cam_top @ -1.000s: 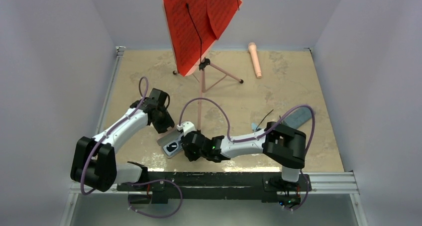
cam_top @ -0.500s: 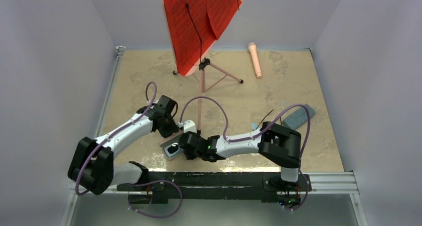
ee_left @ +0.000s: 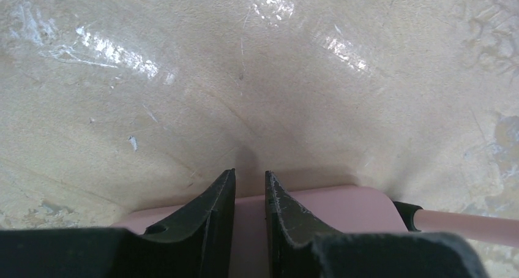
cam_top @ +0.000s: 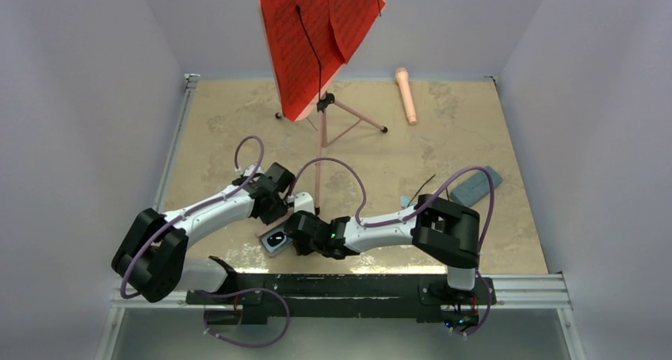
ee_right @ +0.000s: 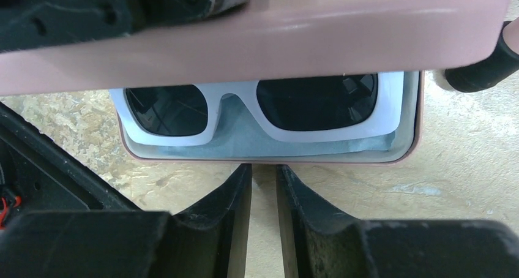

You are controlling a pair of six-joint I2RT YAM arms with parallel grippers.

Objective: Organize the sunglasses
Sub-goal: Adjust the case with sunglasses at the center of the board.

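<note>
- Our left gripper (ee_left: pixel 250 189) rests on top of the pink lid (ee_right: pixel 294 39). Its two fingers are almost together, with only a thin slit between them. It holds nothing.
- Our right gripper (ee_right: pixel 263 183) sits low over the table (cam_top: pixel 230 114), just in front of the pink case (ee_right: pixel 343 161). Its fingers are almost together too, and we see only bare table between them.
- We see the white sunglasses (ee_right: pixel 235 109) lying inside the pink case, on a pale blue cloth (ee_right: pixel 257 144). Their dark lenses face up.
- The pink lid is tipped partway down over the case. It hides the top edge of the white sunglasses from our right wrist camera.
- From above, the pink case lies near the front edge of the table, between our two grippers.
- We see only two thin black arms of the black sunglasses (cam_top: pixel 425 183). They poke out next to our right arm. The rest is hidden, so we cannot tell how that pair lies.
- A grey-blue case (cam_top: pixel 475 187) lies on the right side of the table, near the black sunglasses and well apart from the pink case.
- A stand with red sheets (cam_top: pixel 317 35) is at the back. One black foot (ee_right: pixel 483 63) of it is just beside a corner of the pink lid.
- A pink stick (cam_top: pixel 406 94) lies by the far edge of the table.
</note>
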